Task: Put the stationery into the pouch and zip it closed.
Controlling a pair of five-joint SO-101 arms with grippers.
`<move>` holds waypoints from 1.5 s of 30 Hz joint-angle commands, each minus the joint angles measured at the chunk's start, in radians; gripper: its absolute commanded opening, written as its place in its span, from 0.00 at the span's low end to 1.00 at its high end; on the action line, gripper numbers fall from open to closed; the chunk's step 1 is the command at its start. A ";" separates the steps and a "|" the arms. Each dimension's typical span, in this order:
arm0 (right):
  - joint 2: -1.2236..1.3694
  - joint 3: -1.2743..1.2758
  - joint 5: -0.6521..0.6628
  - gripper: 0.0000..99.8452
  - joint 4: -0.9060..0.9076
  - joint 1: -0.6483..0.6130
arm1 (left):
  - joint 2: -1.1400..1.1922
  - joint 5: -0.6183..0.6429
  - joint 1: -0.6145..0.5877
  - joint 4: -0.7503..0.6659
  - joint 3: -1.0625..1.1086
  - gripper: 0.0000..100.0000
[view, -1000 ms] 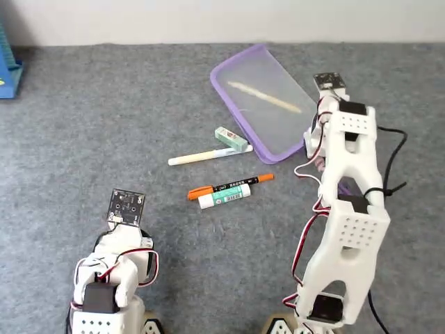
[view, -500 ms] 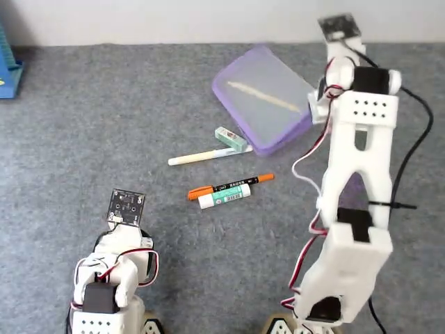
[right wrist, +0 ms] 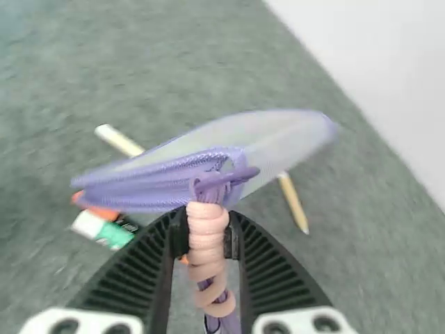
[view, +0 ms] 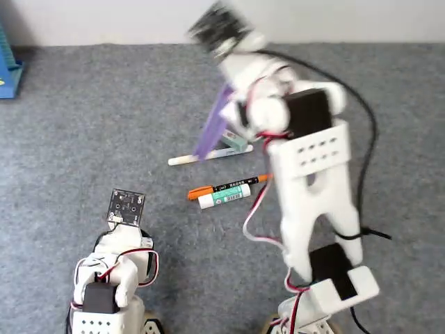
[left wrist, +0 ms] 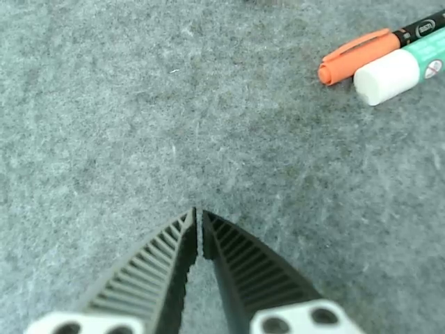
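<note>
My right gripper [right wrist: 205, 221] is shut on the pink coiled pull [right wrist: 206, 240] of the purple clear pouch [right wrist: 208, 163], which hangs off the carpet, edge-on [view: 212, 129], over the white pen [view: 191, 159]. Beside that arm lies a green eraser [view: 236, 141]. Nearer me lie the orange marker [view: 229, 186] and the glue stick [view: 224, 197]. My left gripper [left wrist: 199, 217] is shut on nothing, low over bare carpet, short of the marker's cap [left wrist: 354, 56] and the glue stick's white end [left wrist: 393, 75].
Grey carpet covers the table [view: 83, 111]. A blue object [view: 7, 69] sits at the far left edge. A pale wall [view: 104, 21] runs along the back. The right arm's white links [view: 313, 181] rise over the middle right.
The right arm has swung left and up, lifting the pouch off the carpet and turning it edge-on above the pens. The left arm has not moved.
</note>
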 commanded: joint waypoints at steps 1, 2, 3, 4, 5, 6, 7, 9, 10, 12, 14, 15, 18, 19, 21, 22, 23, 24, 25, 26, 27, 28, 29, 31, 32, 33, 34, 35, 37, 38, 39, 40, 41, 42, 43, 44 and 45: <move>-0.051 -0.049 0.040 0.01 0.035 -0.119 | -0.014 -0.011 0.000 -0.020 -0.007 0.02; -0.050 -0.049 0.043 0.01 0.042 -0.147 | -0.014 -0.011 0.000 -0.020 -0.007 0.02; -0.050 -0.048 0.043 0.01 0.048 -0.170 | -0.014 -0.011 0.000 -0.020 -0.007 0.02; -0.048 -0.048 0.043 0.01 0.059 -0.191 | -0.014 -0.011 0.000 -0.020 -0.007 0.02; -0.047 -0.048 0.040 0.01 0.071 -0.209 | -0.014 -0.011 0.000 -0.020 -0.007 0.02; -0.041 -0.048 0.038 0.01 0.085 -0.220 | -0.014 -0.011 0.000 -0.020 -0.007 0.02; -0.030 -0.048 0.037 0.01 0.104 -0.225 | -0.014 -0.011 0.000 -0.020 -0.007 0.02; -0.019 -0.048 0.035 0.01 0.128 -0.223 | -0.014 -0.011 0.000 -0.020 -0.007 0.02; -0.018 -0.048 0.021 0.01 0.128 -0.219 | -0.014 -0.011 0.000 -0.020 -0.007 0.02; -0.019 -0.049 -0.008 0.01 0.128 -0.199 | -0.014 -0.011 0.000 -0.020 -0.007 0.02; -0.033 -0.048 -0.017 0.01 0.131 -0.191 | -0.014 -0.011 0.000 -0.020 -0.007 0.02; -0.039 -0.048 -0.017 0.01 0.131 -0.191 | -0.014 -0.014 0.002 -0.020 -0.007 0.02; -0.054 -0.048 -0.018 0.01 0.133 -0.180 | -0.014 -0.014 0.002 -0.020 -0.007 0.02; -0.056 -0.048 -0.018 0.01 0.133 -0.173 | -0.014 -0.014 0.002 -0.020 -0.007 0.02; -0.058 -0.048 -0.020 0.01 0.133 -0.143 | -0.014 -0.011 0.002 -0.020 -0.007 0.02; -0.058 -0.048 -0.023 0.01 0.133 -0.128 | -0.014 -0.011 0.002 -0.020 -0.007 0.02; -0.058 -0.048 -0.035 0.01 0.133 -0.113 | -0.014 -0.011 0.002 -0.020 -0.007 0.02; -0.058 -0.048 -0.048 0.01 0.133 -0.097 | -0.014 -0.011 0.002 -0.020 -0.007 0.02; -0.058 -0.048 -0.054 0.01 0.133 -0.085 | -0.014 -0.011 0.002 -0.020 -0.007 0.02; -0.058 -0.048 -0.057 0.01 0.133 -0.073 | -0.014 -0.011 0.003 -0.020 -0.007 0.02; -0.058 -0.048 -0.057 0.01 0.133 -0.061 | -0.014 -0.011 0.003 -0.020 -0.007 0.02; -0.058 -0.048 -0.057 0.01 0.133 -0.045 | -0.014 -0.011 0.003 -0.020 -0.007 0.02; -0.058 -0.048 -0.057 0.01 0.133 -0.028 | -0.014 -0.011 0.002 -0.020 -0.007 0.02; -0.059 -0.048 -0.057 0.01 0.133 0.012 | -0.014 -0.015 -0.005 -0.020 -0.007 0.02; -0.059 -0.048 -0.057 0.01 0.131 0.031 | -0.014 -0.017 -0.006 -0.018 -0.010 0.02; -0.059 -0.054 -0.057 0.01 0.130 0.050 | -0.014 -0.025 -0.006 -0.017 -0.012 0.02; -0.061 -0.055 -0.057 0.01 0.130 0.067 | -0.014 -0.052 -0.006 -0.017 -0.016 0.02; -0.065 -0.055 -0.055 0.01 0.128 0.079 | -0.014 -0.092 -0.006 -0.017 -0.025 0.02; -0.082 -0.074 -0.055 0.01 0.110 0.102 | -0.014 -0.195 -0.006 -0.021 -0.047 0.02; -0.091 -0.089 -0.054 0.01 0.093 0.116 | -0.014 -0.236 -0.006 -0.023 -0.059 0.02; -0.097 -0.104 -0.048 0.01 0.074 0.130 | -0.014 -0.267 -0.006 -0.025 -0.071 0.02; -0.102 -0.123 -0.028 0.01 0.061 0.147 | -0.014 -0.284 -0.006 -0.025 -0.082 0.02; -0.104 -0.141 -0.008 0.01 0.051 0.163 | -0.014 -0.288 -0.006 -0.025 -0.096 0.02; -0.104 -0.161 0.009 0.01 0.042 0.183 | -0.014 -0.288 -0.006 -0.025 -0.111 0.02; -0.104 -0.181 0.020 0.01 0.033 0.206 | -0.014 -0.292 -0.006 -0.025 -0.128 0.02; -0.104 -0.198 0.031 0.01 0.022 0.229 | -0.014 -0.295 -0.006 -0.026 -0.145 0.02; -0.104 -0.207 0.038 0.01 0.007 0.254 | -0.014 -0.299 -0.006 -0.034 -0.162 0.02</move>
